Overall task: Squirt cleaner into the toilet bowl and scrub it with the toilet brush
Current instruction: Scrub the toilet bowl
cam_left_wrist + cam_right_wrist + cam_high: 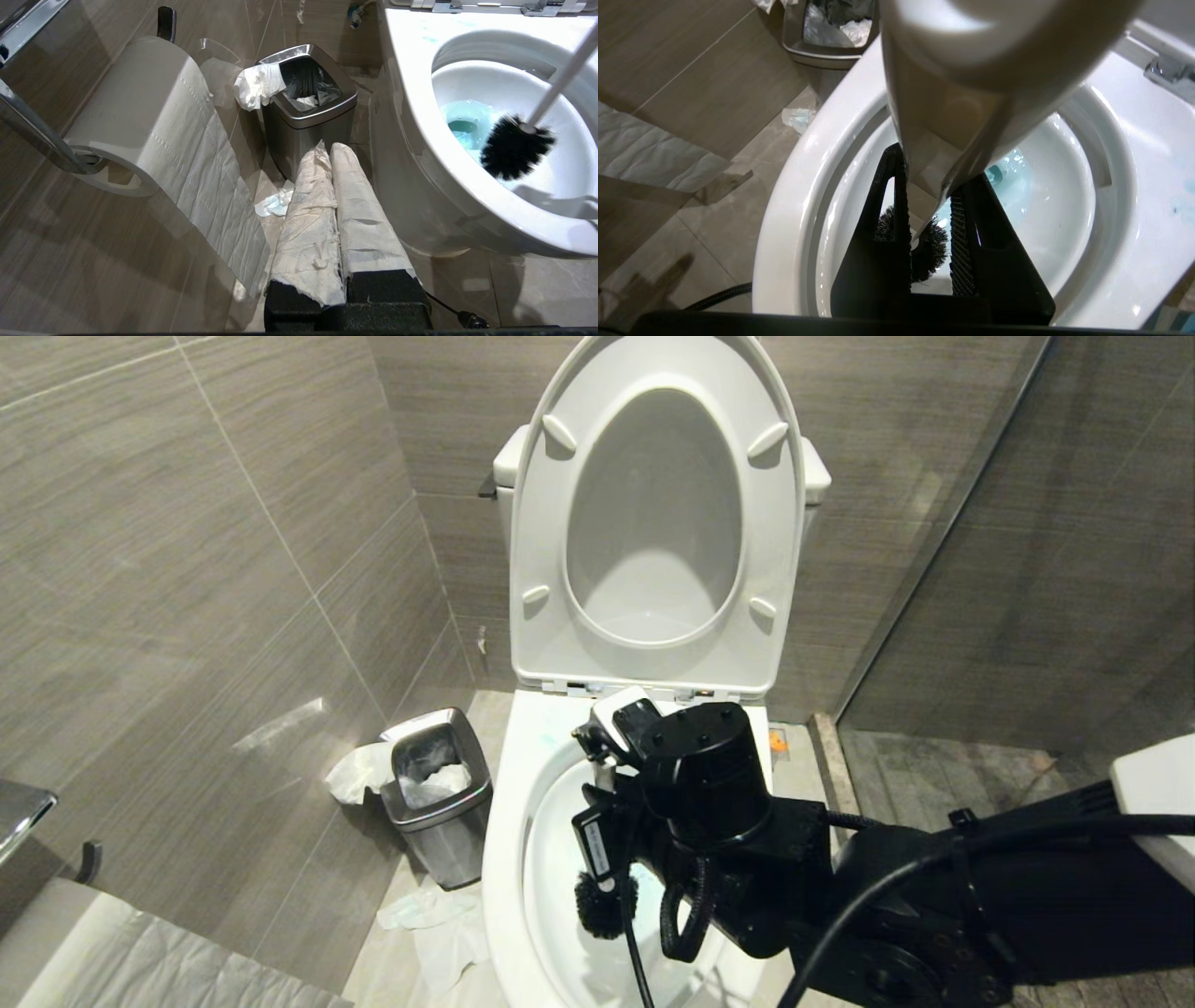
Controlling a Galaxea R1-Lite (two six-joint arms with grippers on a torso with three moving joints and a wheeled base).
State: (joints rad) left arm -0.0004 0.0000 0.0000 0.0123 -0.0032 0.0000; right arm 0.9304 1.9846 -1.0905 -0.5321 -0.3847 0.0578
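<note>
Toilet bowl [499, 859]: white glossy ceramic, lower centre of the head view; seat and lid [653, 513] raised upright against the tank, top centre.
Cleaner [462, 123]: turquoise-blue tint in the water at the bottom of the basin, upper right of the left wrist view; faint blue smears also on the flat rim near the hinges.
Toilet brush [514, 147]: dark bristle head inside the basin, against the white inner wall just beside the tinted water; pale stick running up and out toward the top right corner of the left wrist view. In the head view, bristle head at lower centre, below the black wrist.
Right gripper [931, 210]: over the bowl, lower centre of the right wrist view; black jaws narrowed onto the pale handle of the brush, gripping it, bristles showing between and beyond the fingers.
Right arm [934, 896]: black, entering from the lower right of the head view, reaching across the bowl.
Left gripper [332, 154]: bottom centre of the left wrist view, low beside the bowl's outer wall; paper-wrapped fingers pressed together, holding nothing.
Steel waste bin [439, 803]: on the floor left of the bowl, crumpled tissue inside and over its edge.
Toilet paper roll [140, 116]: on a chrome holder, left of the left wrist view, a long sheet hanging down.
Tissue scraps [429, 915]: on the floor tiles between bin and bowl.
</note>
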